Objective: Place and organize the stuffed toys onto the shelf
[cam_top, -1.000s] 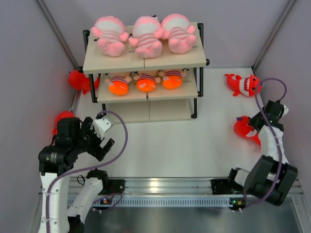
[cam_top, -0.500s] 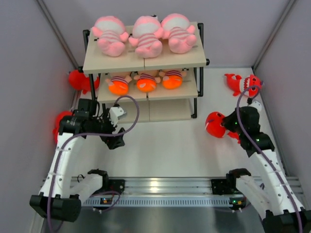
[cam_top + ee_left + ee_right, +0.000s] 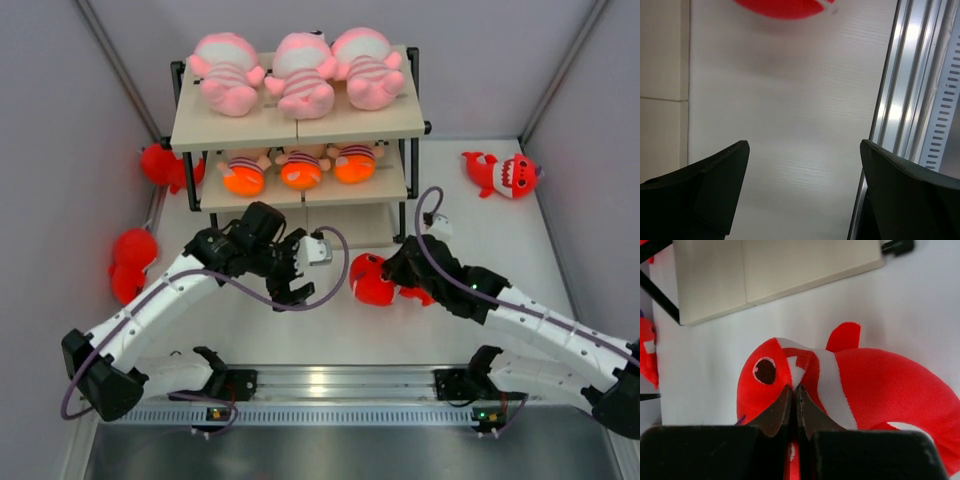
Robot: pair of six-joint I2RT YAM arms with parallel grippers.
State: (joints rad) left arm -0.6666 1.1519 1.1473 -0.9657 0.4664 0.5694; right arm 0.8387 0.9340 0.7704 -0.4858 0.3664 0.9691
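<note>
A red shark toy [image 3: 875, 385], judged soft and light, is pinched by loose plush near its eye in the closed right pincer [image 3: 794, 390] at the shelf's [image 3: 300, 128] five o'clock, while the left pincer [image 3: 292, 287] is spread open and empty.

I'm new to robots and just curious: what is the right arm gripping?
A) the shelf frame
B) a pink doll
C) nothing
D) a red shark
D: in the wrist view the right gripper is pinched shut on the red shark.
</note>
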